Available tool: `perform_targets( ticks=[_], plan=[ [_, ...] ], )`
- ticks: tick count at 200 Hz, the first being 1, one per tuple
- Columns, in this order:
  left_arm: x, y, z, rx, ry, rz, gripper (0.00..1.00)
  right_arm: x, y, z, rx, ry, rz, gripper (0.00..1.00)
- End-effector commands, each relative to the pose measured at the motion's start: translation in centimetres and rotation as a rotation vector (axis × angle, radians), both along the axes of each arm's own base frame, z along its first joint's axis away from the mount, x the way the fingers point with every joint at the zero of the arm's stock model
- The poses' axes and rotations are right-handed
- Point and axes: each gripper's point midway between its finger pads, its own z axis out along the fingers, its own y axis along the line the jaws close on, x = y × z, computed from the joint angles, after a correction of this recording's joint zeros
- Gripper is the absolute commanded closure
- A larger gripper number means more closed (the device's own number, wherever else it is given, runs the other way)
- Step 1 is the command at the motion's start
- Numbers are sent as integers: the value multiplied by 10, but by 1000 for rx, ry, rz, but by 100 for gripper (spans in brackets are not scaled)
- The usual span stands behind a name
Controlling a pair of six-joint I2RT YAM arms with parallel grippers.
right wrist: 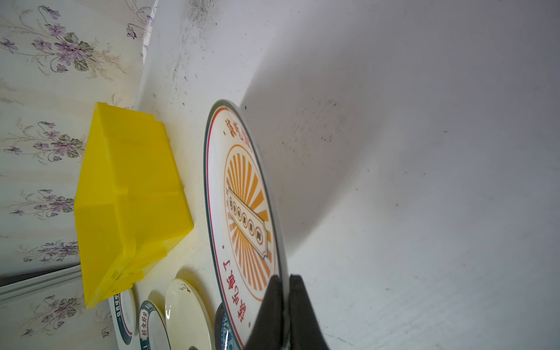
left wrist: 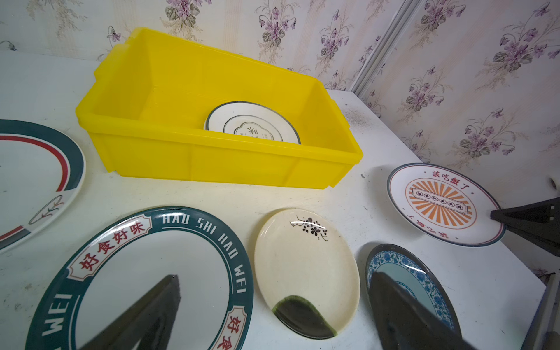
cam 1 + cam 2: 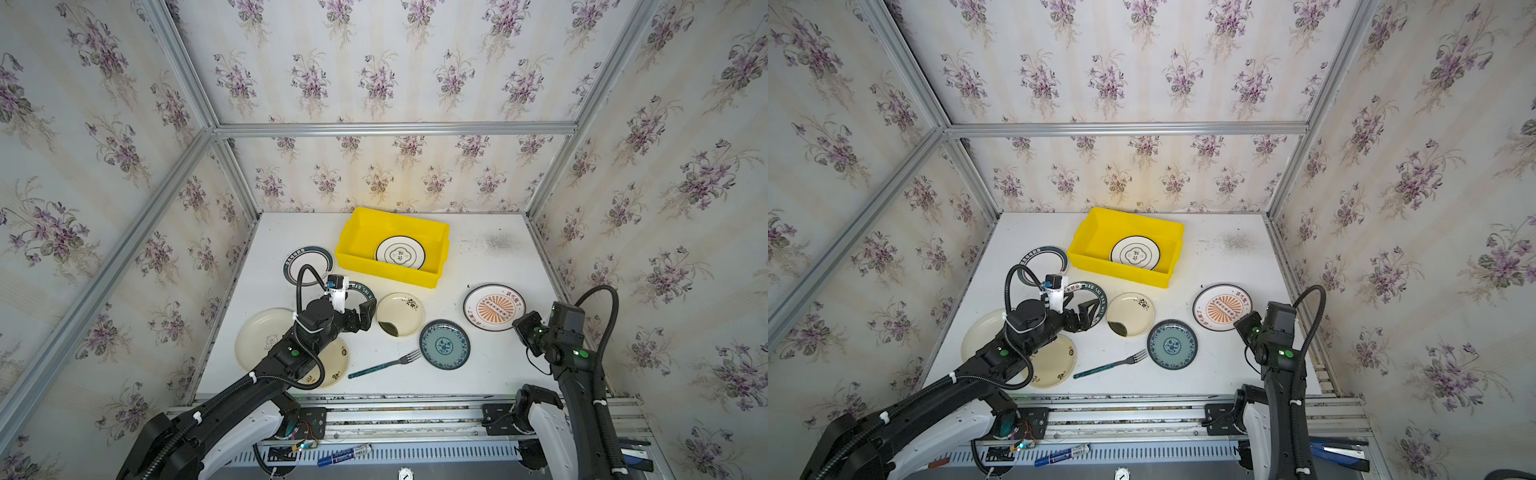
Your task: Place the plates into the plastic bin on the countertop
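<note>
The yellow plastic bin (image 3: 345, 248) stands at the back of the white countertop (image 3: 490, 365) and holds one white dark-rimmed plate (image 3: 400, 252). Several plates lie in front of it. My right gripper (image 1: 286, 291) is shut on the near rim of the orange sunburst plate (image 1: 242, 197), which tilts up off the counter at right (image 3: 493, 307). My left gripper (image 2: 272, 315) is open, hovering over the teal-rimmed lettered plate (image 2: 145, 248) and a cream plate with a dark patch (image 2: 306, 266). A teal patterned plate (image 3: 444, 345) lies between the arms.
A teal-handled fork (image 3: 384, 365) lies near the front edge. Another teal-rimmed plate (image 3: 308, 266) sits left of the bin, and two cream plates (image 3: 259, 336) lie partly under the left arm. Wallpapered walls and aluminium rails (image 3: 395, 129) close in three sides.
</note>
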Motion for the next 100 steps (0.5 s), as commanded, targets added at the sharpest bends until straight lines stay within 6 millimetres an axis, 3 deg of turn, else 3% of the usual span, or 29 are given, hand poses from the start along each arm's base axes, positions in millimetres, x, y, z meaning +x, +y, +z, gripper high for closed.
perform_targets(
  ticks=[1, 69, 100],
  plan=[
    [2, 1, 6, -9, -27, 8, 0, 13, -1, 19, -27, -67, 27, 100],
    [4, 14, 4, 2, -58, 72, 0, 40, 8, 61, -3, -183, 88, 100],
    [5, 18, 3, 10, -57, 92, 0, 57, 9, 89, -43, -236, 113, 100]
  ],
)
